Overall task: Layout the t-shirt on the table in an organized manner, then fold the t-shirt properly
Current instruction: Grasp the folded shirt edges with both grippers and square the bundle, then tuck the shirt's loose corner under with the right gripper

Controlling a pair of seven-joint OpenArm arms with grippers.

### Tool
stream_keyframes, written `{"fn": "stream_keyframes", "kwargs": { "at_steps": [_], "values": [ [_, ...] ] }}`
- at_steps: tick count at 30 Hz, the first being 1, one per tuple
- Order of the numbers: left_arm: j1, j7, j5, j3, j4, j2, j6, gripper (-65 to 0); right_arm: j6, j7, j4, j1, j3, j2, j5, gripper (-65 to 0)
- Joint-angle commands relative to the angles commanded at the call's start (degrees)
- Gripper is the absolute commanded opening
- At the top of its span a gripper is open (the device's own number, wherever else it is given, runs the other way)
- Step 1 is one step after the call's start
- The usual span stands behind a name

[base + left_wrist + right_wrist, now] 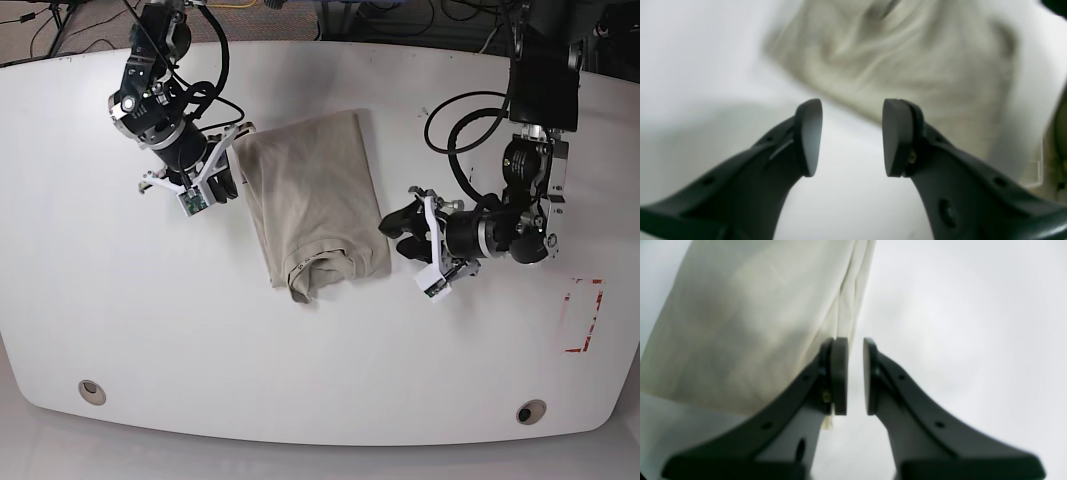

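Fold step: t-shirt half-folded, frame centre of tabletop. My left end effector agape, right end effector slightly parted, both empty. Next: grasp collar end, fold over.

brown carpet floor, black cables

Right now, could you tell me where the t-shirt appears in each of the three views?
Left wrist: t-shirt fills the upper centre and right, blurred, beyond the open left tool.
Right wrist: upper left, its folded edge reaching the right tool.
Base: centre, between both arms.
Shared landmark: the white table.
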Motion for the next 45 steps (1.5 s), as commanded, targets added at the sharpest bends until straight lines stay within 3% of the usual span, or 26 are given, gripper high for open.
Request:
{"fn": "stream_keyframes", "kwargs": {
  "at_steps": [7, 11, 15, 19, 29, 35, 45],
  "values": [
    [4.57, -0.18, 2.64, 0.09, 0.53, 5.27, 0.0, -38.5, 0.0, 0.26, -8.44, 3.08, -0.26, 0.26, -3.08, -57.7],
    [6.33, -0.26, 7.56, 0.09, -2.55, 8.62, 0.0, -38.5, 0.0, 2.99, -12.92, 3.6, -0.26, 0.26, -3.08, -57.7],
    [6.77, -1.49, 12.04, 0.09, -6.07, 9.49, 0.0, -38.5, 0.0, 4.66, -14.24, 3.43, -0.35, -0.7, -3.34, -57.7],
    [7.03, -4.22, 14.24, 0.09, -8.97, 9.05, 0.0, -38.5, 0.0, 4.66, -14.33, 2.64, -0.35, -1.23, -3.52, -57.7],
    [6.68, -4.75, 13.8, 0.0, -12.75, 2.29, 0.0, -38.5, 0.0, 4.4, -6.51, 0.88, -0.53, -1.41, -2.9, -57.7],
    [6.59, -4.75, 13.8, -0.18, -12.75, -0.7, 0.0, -38.5, 0.0, 1.76, -3.96, 3.78, -5.71, -1.41, -2.9, -57.7],
    [5.71, -4.75, 13.8, -0.18, -12.75, -1.85, 0.0, -38.5, 0.0, 1.76, -15.47, 15.38, -11.34, -5.71, -3.52, -57.7]
  ]
}}
